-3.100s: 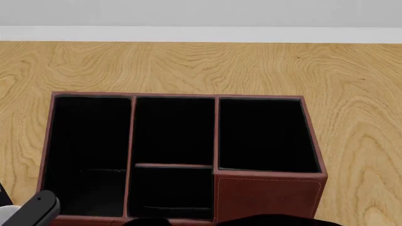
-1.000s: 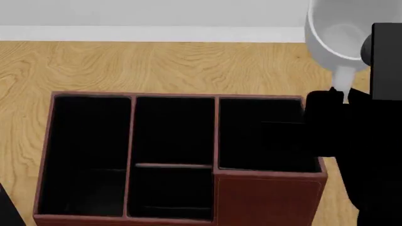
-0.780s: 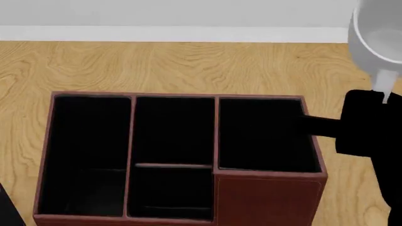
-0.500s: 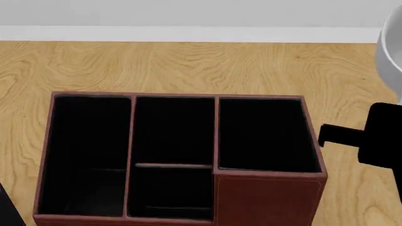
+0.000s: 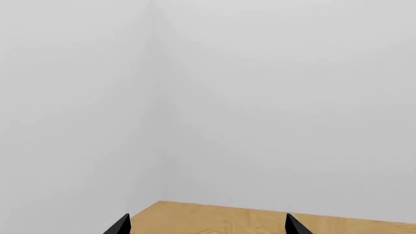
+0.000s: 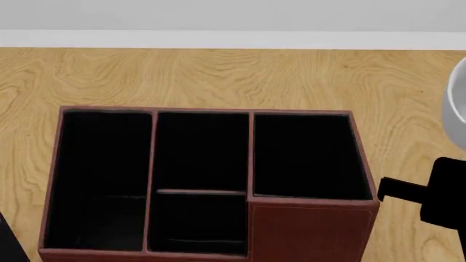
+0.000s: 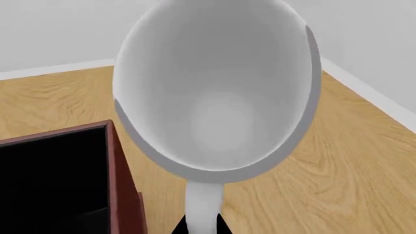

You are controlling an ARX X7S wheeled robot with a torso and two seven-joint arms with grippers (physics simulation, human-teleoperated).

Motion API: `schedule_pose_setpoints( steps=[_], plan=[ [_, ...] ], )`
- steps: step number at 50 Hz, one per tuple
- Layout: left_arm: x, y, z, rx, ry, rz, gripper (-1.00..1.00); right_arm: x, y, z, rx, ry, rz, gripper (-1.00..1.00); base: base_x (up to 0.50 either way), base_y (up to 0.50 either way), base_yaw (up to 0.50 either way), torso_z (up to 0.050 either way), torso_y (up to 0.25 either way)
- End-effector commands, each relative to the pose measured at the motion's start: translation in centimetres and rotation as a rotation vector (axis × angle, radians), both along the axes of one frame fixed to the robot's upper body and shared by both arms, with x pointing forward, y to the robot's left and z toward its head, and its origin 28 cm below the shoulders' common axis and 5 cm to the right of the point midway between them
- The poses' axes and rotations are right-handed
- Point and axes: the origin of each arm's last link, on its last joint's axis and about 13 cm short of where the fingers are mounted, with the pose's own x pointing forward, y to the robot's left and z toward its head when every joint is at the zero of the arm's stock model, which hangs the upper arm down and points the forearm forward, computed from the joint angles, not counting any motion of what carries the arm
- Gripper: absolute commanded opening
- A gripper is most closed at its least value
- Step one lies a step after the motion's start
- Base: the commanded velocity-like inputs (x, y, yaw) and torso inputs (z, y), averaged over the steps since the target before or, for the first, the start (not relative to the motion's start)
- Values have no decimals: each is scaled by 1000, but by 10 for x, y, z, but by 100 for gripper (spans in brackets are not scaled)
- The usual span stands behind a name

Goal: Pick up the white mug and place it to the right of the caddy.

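Right gripper (image 7: 201,225) was clamped on the handle of the white mug (image 7: 215,92), which hung in the air just past the caddy (image 6: 306,229)'s right wall, mouth tilted toward the wrist camera. I judged the move ahead to be a straight lowering onto bare wooden floor (image 6: 407,93) on that right side. Left gripper (image 5: 206,227) sat spread and empty, facing a wall.

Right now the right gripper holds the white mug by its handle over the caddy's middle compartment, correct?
Not over the middle compartment. In the head view the white mug sits past the right side of the caddy, above bare floor. The right wrist view confirms the right gripper pinching the handle, caddy off to one side.
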Motion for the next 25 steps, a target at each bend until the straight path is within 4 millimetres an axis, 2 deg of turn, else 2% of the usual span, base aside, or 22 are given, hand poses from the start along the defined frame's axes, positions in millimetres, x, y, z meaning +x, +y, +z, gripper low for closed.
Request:
schedule_pose_setpoints(
  steps=[1, 3, 7, 25],
  plan=[
    [1, -2, 0, 3, 2, -2, 100, 2, -6, -9, 13, -5, -8, -100, 0, 0, 0, 0, 0],
    [1, -2, 4, 6, 3, -1, 100, 3, -7, -12, 20, 4, -9, -100, 0, 0, 0, 0, 0],
    [0, -2, -1, 9, 5, 2, 100, 5, -7, -18, 30, 21, -5, -100, 0, 0, 0, 0, 0],
    [0, -3, -2, 9, 10, 3, 100, 4, -9, -47, 68, 97, 17, -100, 0, 0, 0, 0, 1]
  ],
)
